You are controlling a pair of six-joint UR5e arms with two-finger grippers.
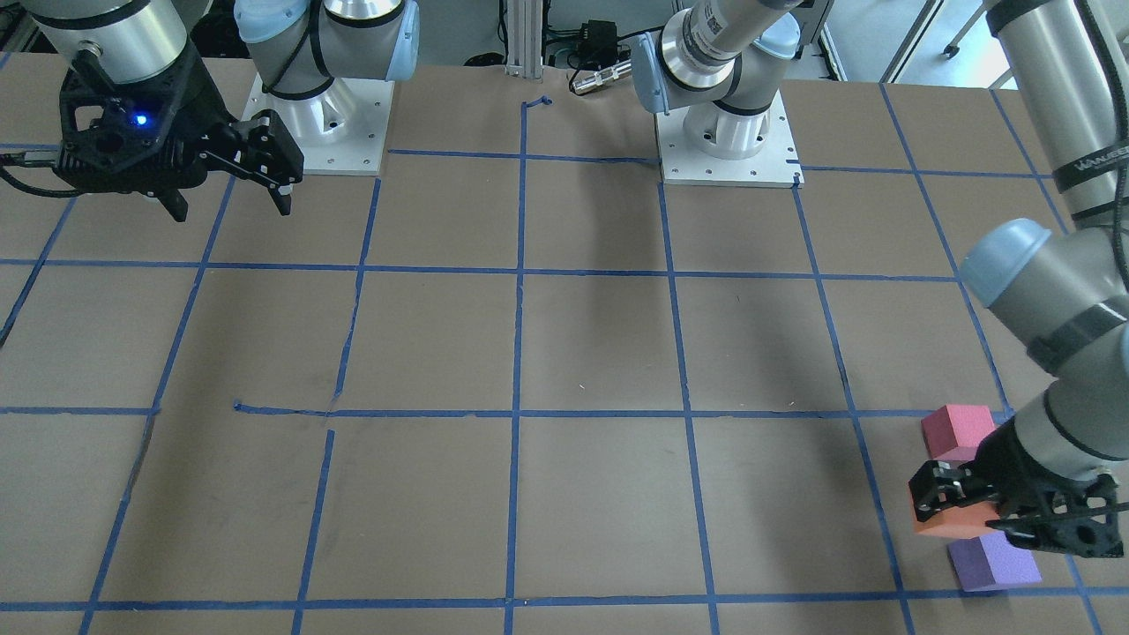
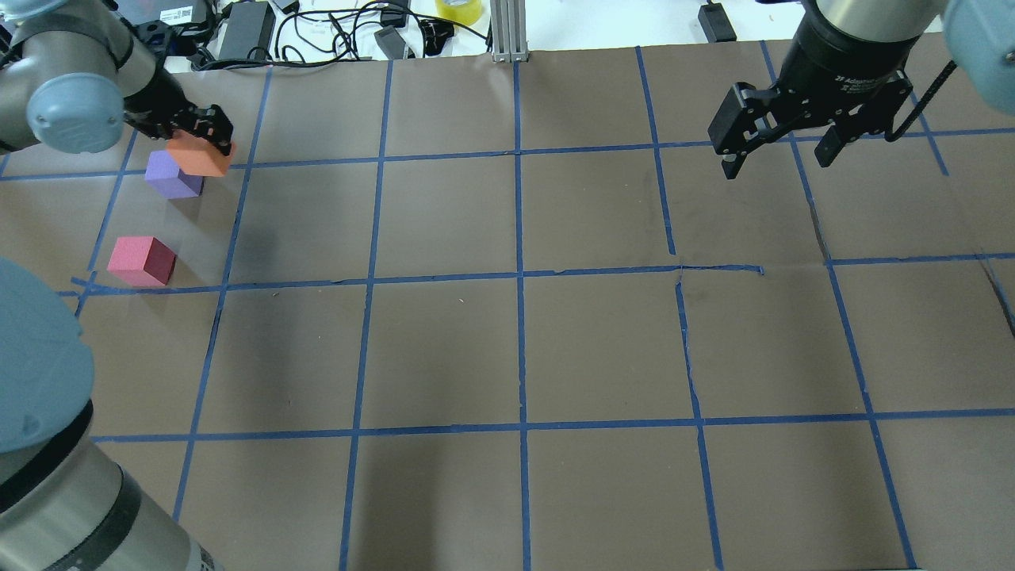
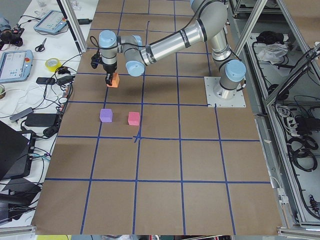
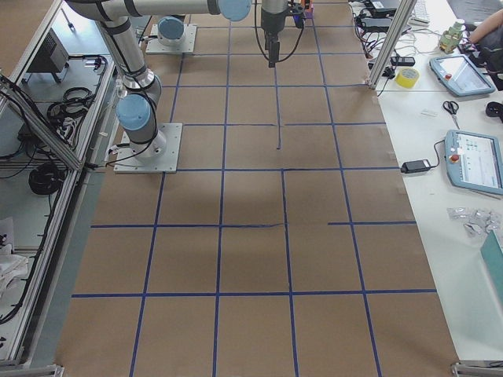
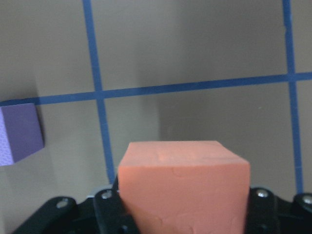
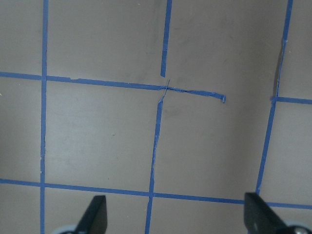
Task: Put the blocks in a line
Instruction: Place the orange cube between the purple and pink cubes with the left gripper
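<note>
My left gripper [image 2: 208, 136] is shut on the orange block [image 2: 200, 155] and holds it above the table; the block also shows in the front view [image 1: 951, 522] and fills the lower middle of the left wrist view [image 5: 184, 185]. The purple block [image 2: 172, 175] lies on the table just beside and below it, also in the front view [image 1: 993, 562] and at the left wrist view's left edge [image 5: 18, 132]. The pinkish-red block [image 2: 141, 260] lies nearer the robot, apart from them, also in the front view [image 1: 957, 431]. My right gripper [image 2: 781, 156] is open and empty, high over the table's far right.
Blue tape lines [image 2: 519, 274] divide the brown table into squares. Cables, a power brick [image 2: 246, 30] and a tape roll [image 2: 458, 9] lie beyond the far edge. The arm bases [image 1: 725, 137] stand at the robot's side of the table.
</note>
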